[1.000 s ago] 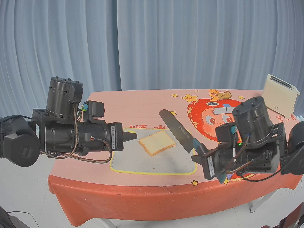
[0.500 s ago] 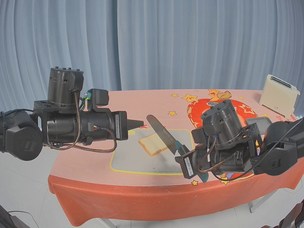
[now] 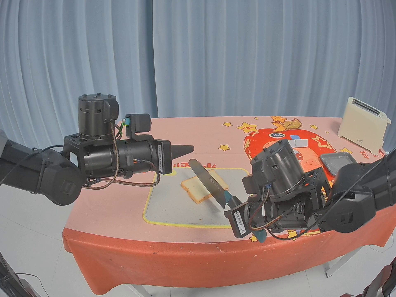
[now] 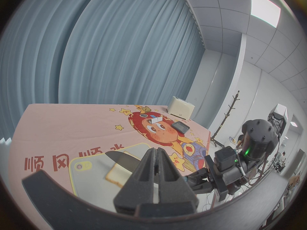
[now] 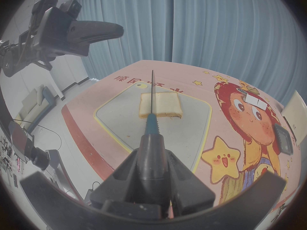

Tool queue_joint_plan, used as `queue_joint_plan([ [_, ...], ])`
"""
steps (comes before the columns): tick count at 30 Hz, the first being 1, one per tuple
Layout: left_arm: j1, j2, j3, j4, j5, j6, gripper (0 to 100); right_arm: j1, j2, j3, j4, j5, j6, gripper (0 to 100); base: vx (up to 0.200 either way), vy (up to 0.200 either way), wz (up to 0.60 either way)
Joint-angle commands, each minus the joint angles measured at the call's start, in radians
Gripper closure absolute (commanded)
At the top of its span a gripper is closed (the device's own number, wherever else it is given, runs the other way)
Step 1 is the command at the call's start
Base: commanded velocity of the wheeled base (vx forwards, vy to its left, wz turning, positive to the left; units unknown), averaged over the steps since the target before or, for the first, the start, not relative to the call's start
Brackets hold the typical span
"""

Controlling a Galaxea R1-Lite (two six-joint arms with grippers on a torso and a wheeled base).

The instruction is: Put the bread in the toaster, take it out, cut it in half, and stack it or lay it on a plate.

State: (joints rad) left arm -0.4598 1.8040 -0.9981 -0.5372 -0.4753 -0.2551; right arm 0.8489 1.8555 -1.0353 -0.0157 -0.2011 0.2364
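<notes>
Where the slice of bread [image 3: 196, 190] lies on the grey cutting board [image 3: 173, 211] at centre frame, the knife [image 3: 206, 180] slants above it, its handle clamped in the right gripper [image 3: 232, 203] at lower right. The left gripper [image 3: 185, 149], fingers pressed together and holding nothing, hovers at centre left. The toaster [image 3: 364, 124] stands at the right edge, with a dark tray [image 3: 337, 160] just below it
</notes>
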Motion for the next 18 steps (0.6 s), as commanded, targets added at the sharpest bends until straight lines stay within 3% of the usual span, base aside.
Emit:
queue_joint_plan([
  [1,0.007,0.074,-0.011,-0.043,-0.003,0.002,100,-0.001,0.010,-0.002,0.002,0.000,-0.002,100,0.000,0.000,0.00],
  [18,0.007,0.089,0.016,-0.052,0.000,0.014,100,-0.005,0.027,-0.023,-0.001,-0.012,0.003,100,0.000,0.000,0.00],
])
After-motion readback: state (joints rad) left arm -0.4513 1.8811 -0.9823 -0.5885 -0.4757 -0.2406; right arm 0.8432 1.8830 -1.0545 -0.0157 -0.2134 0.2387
